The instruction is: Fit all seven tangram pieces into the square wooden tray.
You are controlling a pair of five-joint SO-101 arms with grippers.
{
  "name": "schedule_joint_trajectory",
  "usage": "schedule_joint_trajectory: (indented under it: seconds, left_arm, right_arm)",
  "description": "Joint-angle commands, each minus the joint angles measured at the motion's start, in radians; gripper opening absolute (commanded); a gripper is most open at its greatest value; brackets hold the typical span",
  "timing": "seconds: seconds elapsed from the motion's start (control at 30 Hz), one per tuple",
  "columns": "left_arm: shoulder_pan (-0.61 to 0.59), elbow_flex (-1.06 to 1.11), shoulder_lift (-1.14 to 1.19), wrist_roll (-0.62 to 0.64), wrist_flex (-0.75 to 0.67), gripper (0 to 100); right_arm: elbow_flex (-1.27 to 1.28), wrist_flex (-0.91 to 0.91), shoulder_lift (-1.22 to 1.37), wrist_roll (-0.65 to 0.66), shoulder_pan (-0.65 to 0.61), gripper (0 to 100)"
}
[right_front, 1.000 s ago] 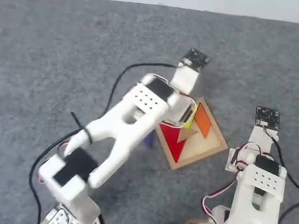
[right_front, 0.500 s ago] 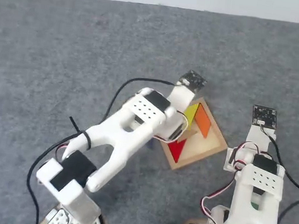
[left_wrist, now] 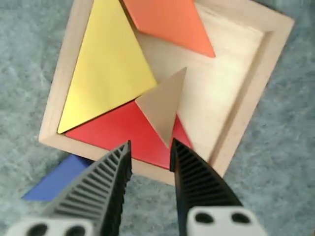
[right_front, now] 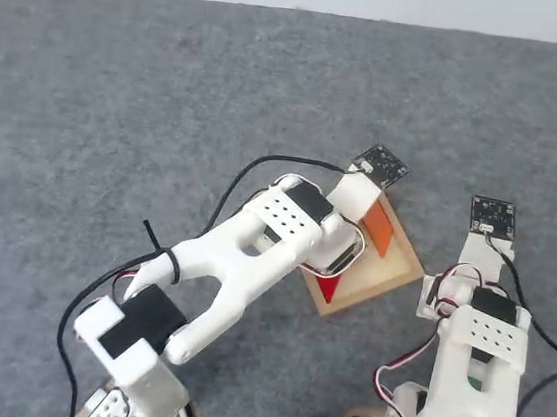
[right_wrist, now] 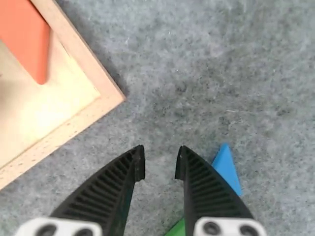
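Grey carpet (right_front: 120, 100) covers the table. On it sits the square wooden tray (left_wrist: 266, 64), holding a yellow triangle (left_wrist: 106, 73), a red triangle (left_wrist: 118, 132), an orange piece (left_wrist: 172, 19) and a pale wooden triangle (left_wrist: 162, 103) whose tip overlaps the red one. The left gripper (left_wrist: 150, 150) hovers over the tray's rim, fingers apart, clamping nothing. The right gripper (right_wrist: 160, 162) hangs over carpet beside the tray, fingers slightly apart, near a light blue piece (right_wrist: 225, 164).

The tray (left_wrist: 226, 98) is smooth matt wood, the carpet (right_front: 120, 100) rough cloth.
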Motion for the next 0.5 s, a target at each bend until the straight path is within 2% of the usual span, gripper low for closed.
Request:
schedule_joint_trajectory:
  seconds: [0.0, 0.17, 0.47]
  left_arm:
    - [-0.009, -0.004, -0.006, -0.009, 0.003, 13]
    - [-0.069, 0.021, -0.006, -0.043, 0.009, 13]
    - [-0.009, 0.042, 0.071, -0.043, -0.061, 13]
  right_arm:
    - [-0.003, -0.013, -0.019, 0.009, -0.012, 11.3]
    - [-0.003, -0.015, -0.019, 0.009, -0.013, 11.3]
    - [-0.003, -0.012, -0.019, 0.009, -0.013, 11.3]
